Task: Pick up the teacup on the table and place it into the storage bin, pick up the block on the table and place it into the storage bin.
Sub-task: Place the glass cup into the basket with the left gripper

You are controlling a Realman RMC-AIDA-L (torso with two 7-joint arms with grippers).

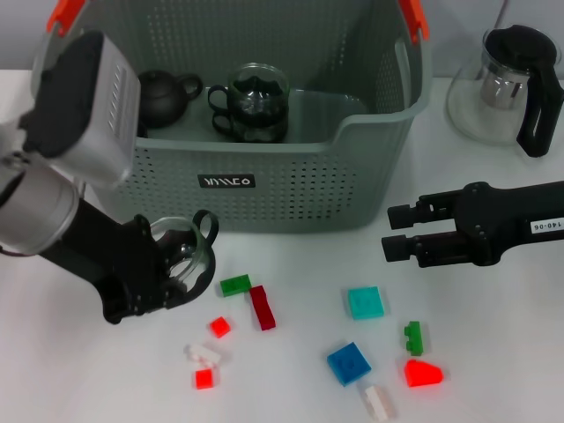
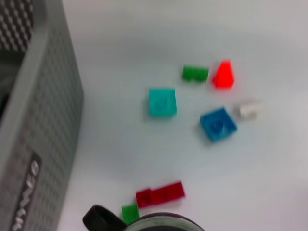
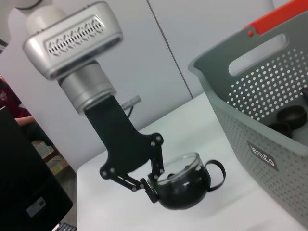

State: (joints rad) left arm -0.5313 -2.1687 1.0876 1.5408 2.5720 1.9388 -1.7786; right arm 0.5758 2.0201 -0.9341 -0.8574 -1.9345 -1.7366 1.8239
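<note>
1. My left gripper [image 1: 172, 264] is clamped on the rim of the glass teacup [image 1: 183, 249], just in front of the storage bin [image 1: 264, 181] near its left front corner. In the right wrist view the cup [image 3: 185, 187] hangs off the white table [image 1: 493, 352], its black handle pointing towards the bin.
2. My right gripper [image 1: 398, 231] hovers to the right of the bin's front wall, its fingers spread and holding nothing.
3. The storage bin stands at the back of the table, its black label facing me. Inside it are a dark teapot [image 1: 166, 95] and two stacked glass cups with dark handles [image 1: 251, 101].
4. Blocks lie scattered on the table in front of the bin: a green block [image 1: 235, 285] touching a dark red block [image 1: 262, 307], a teal block [image 1: 365, 302], a blue block [image 1: 350, 363], and several small red, white and green pieces.
5. A glass pitcher with a black handle [image 1: 507, 84] stands to the right of the bin.
</note>
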